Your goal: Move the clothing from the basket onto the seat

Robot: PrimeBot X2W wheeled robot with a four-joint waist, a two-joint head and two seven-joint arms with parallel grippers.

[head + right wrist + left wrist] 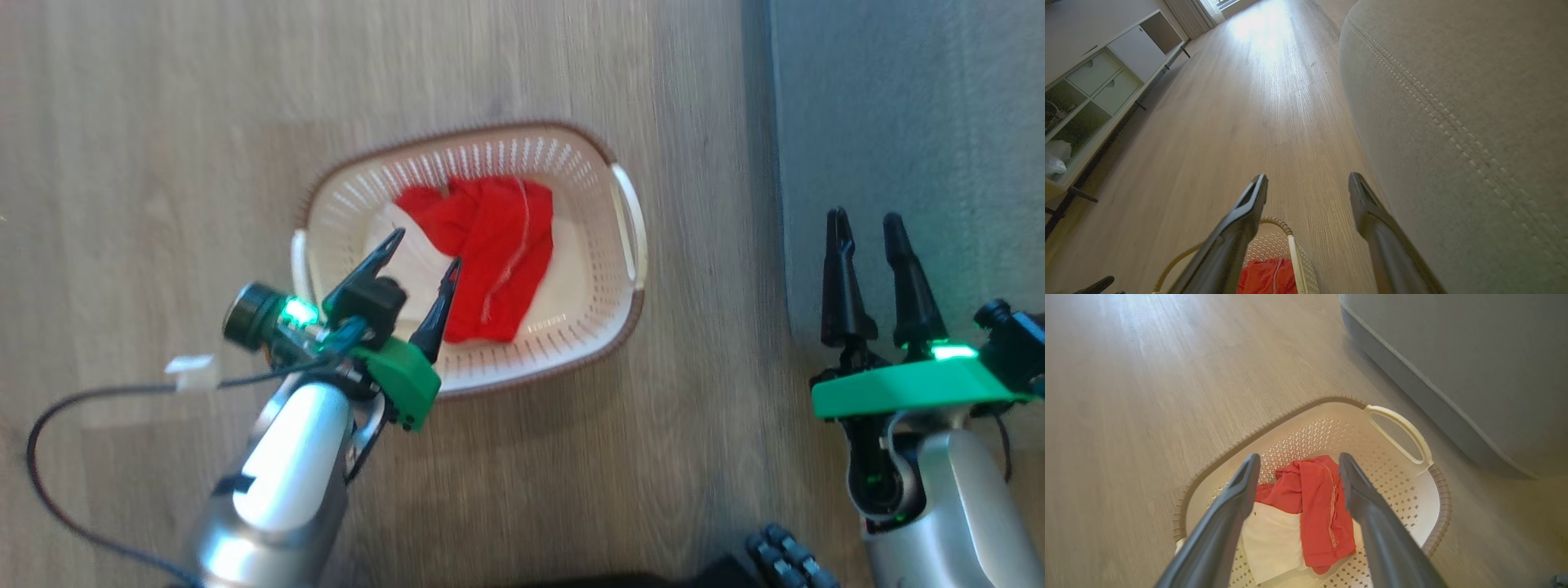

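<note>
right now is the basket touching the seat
Apart. The head view shows a strip of wooden floor between the basket and the seat.

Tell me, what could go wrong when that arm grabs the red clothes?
The open left gripper hovers over the clothing, red bunched over white; a pinch may catch only one layer. Its fingers could snag the holed wall of the basket and drag it. The seat lies beyond the basket's right side, so a loose piece might drop on the floor.
</note>
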